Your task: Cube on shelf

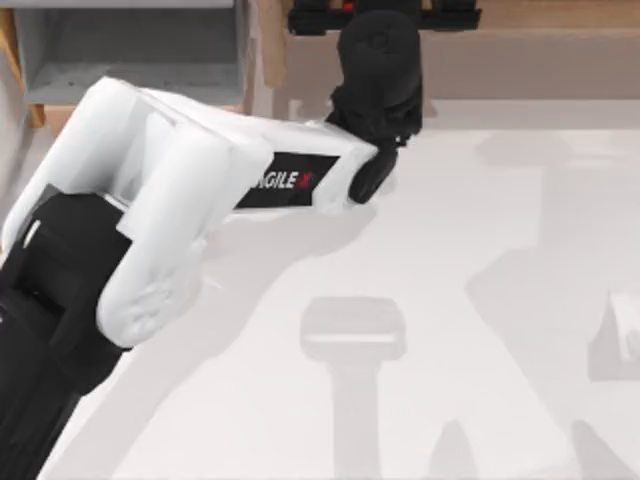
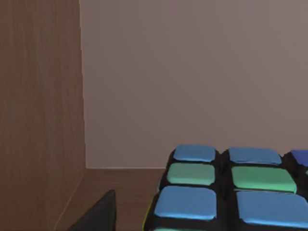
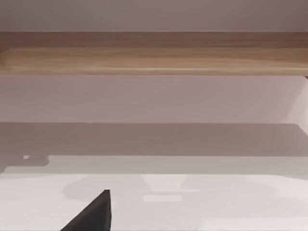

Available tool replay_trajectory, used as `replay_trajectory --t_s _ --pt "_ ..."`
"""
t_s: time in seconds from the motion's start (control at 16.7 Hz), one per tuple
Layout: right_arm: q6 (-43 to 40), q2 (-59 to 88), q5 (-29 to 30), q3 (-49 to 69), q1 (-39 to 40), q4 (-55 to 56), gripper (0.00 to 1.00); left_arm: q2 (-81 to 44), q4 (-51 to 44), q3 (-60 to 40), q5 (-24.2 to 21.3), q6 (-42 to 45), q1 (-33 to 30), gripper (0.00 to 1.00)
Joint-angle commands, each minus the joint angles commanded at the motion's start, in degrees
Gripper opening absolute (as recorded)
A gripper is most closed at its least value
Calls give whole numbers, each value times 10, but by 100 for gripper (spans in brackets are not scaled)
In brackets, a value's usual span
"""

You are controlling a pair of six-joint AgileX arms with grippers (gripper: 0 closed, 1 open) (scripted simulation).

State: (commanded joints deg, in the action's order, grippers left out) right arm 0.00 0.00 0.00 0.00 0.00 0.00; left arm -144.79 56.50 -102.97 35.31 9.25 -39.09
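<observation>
The left pincer [image 1: 385, 15] reaches to twelve o'clock over the desk [image 1: 450, 300] into the shelf [image 1: 530, 45], the cube [image 2: 231, 190] at its tip; its grip cannot be told.

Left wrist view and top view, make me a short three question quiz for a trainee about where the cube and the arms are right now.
1. True or false: in the top view the left gripper is up at the shelf, at the picture's top edge.
2. In the left wrist view, which tile colours show on the cube? A) blue and green B) yellow and white C) orange only
3. Fill in: the right arm sits parked at the top view's ___ edge.

Key: 1 true; 2 A; 3 right.
</observation>
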Motion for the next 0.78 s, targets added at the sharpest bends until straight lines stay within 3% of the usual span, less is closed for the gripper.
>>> replay_trajectory --t_s 0.24,0.42,0.78 --pt "0 0 0 0 0 0 100 3 1 5 -4 3 -3 100" --pt "0 0 0 0 0 0 100 27 10 53 -37 27 -4 100" --pt "0 0 0 0 0 0 100 128 62 264 -195 148 20 100"
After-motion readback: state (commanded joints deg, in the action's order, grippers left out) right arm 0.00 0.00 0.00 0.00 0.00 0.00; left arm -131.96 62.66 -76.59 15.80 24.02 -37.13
